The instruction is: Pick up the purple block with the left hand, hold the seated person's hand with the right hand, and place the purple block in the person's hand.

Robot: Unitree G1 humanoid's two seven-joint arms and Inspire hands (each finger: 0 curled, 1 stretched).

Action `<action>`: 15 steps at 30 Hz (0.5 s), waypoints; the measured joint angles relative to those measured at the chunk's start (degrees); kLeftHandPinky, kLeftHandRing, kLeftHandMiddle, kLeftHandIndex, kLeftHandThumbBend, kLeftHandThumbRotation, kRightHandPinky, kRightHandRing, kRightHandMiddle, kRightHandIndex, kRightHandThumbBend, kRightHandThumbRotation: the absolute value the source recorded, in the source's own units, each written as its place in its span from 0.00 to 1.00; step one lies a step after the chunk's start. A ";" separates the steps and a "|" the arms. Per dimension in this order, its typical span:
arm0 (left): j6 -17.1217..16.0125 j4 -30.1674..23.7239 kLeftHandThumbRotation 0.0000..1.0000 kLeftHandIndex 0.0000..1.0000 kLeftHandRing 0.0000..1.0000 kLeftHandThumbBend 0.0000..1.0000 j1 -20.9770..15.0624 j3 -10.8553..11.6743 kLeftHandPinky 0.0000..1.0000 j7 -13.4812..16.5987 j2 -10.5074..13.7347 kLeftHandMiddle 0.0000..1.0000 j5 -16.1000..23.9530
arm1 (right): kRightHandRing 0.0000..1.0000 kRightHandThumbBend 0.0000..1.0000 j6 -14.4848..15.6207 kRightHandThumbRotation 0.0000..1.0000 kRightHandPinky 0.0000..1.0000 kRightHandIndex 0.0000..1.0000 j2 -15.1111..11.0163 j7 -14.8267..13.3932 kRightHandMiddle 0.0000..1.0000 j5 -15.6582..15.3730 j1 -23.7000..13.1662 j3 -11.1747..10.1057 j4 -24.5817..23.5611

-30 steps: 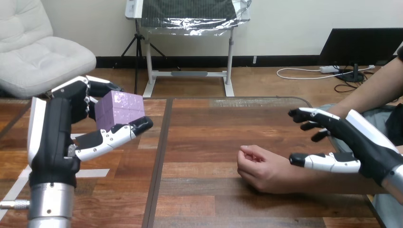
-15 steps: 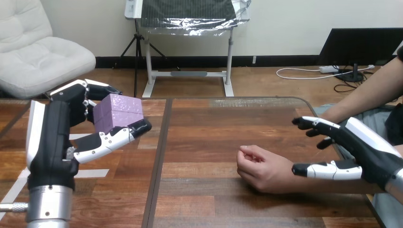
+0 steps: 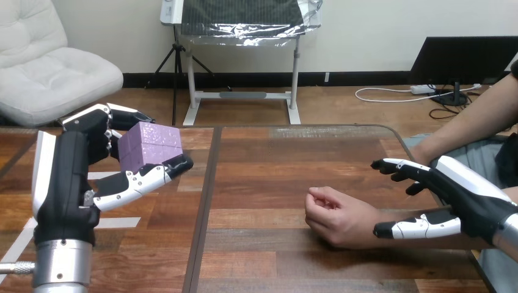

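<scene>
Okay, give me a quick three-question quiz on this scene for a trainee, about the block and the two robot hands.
1. True or false: the purple block lies on the table.
2. Which holds the block? A: the left hand. B: the right hand. C: the person's hand.
3. Fill in: the right hand's fingers are ____, not closed on the person's hand.

Key: 1 false, it is held above the table. 2 A. 3 open.

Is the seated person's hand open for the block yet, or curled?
Curled: the person's hand rests on the brown wooden table with fingers folded loosely inward, no flat palm offered.
</scene>
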 measured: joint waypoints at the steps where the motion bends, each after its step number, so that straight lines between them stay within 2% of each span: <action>1: 0.00 0.00 0.00 0.39 0.33 0.53 0.01 0.00 0.27 -0.06 -0.02 0.38 0.00 | 0.88 0.91 -0.02 0.46 0.86 0.89 -0.20 0.02 0.89 -0.19 -0.16 0.17 0.16; 15: -0.01 0.01 0.00 0.40 0.32 0.53 0.14 0.02 0.26 -0.56 -0.28 0.37 -0.05 | 0.87 0.92 0.06 0.39 0.89 0.88 -1.44 0.03 0.88 -3.27 -1.56 1.89 1.26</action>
